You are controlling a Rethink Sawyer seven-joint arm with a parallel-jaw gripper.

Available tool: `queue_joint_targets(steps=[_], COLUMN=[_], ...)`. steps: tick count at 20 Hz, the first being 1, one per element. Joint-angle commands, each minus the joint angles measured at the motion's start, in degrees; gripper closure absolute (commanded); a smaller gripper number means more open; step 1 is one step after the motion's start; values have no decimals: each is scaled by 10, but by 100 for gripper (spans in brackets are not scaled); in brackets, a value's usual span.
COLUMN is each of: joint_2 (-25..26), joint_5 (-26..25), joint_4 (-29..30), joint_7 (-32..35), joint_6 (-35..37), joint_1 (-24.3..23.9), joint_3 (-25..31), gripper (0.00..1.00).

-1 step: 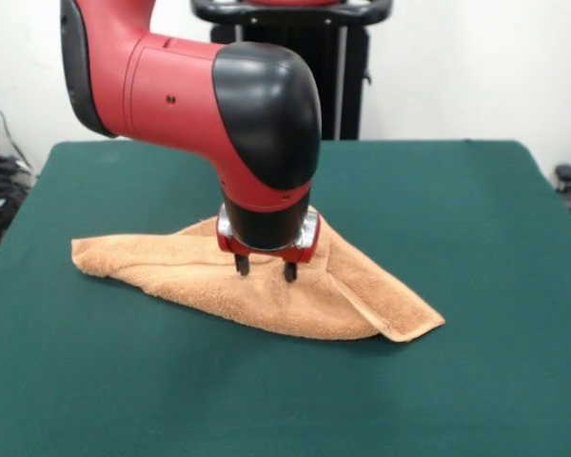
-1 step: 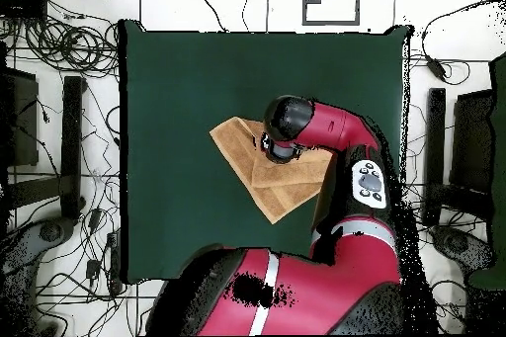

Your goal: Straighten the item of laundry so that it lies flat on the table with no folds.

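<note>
Nearest you in the front view is bare green table [image 1: 266, 400], and on it, about at the table's middle, lies the towel [image 1: 266, 295]. You can see that it is peach-orange terry, folded over on itself rather than flat: one layer runs as a long flap toward the towel's left end, and a second layer lies diagonally across the right part, ending in a doubled corner at the lower right where two edges show one over the other. A raised ridge runs from under the arm down toward that corner.

You cannot see the towel's upper middle; the arm's [image 1: 228, 105] black wrist housing stands in front of it. No tag can be made out on the part that shows.

The gripper [image 1: 265, 269] hangs over the towel's middle with its two dark fingers [image 1: 241, 264] standing apart, tips down at the cloth. Whether the tips press into the terry or stop just above it, you cannot tell from this angle.

From overhead, the towel [image 2: 259, 160] reads as a rough diamond with a visible crease across it, and the arm [image 2: 331, 130] covers its corner on the side toward the wrist. The gripper's body shows there beside the wrist; only its fingertips are hidden. The arm's lower links cut off the table's [image 2: 178, 106] edge nearest the robot.
</note>
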Motion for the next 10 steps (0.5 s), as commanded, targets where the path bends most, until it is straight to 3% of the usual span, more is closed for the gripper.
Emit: queue_joint_targets(steps=[1,9,10], joint_2=[-27,-32,-29], joint_5=[7,11,12], joint_4=[20,38,33], joint_7=[64,58,62], joint_6=[25,12,45], joint_1=[4,3,4], joint_3=[30,42,38], gripper=[0,0,100])
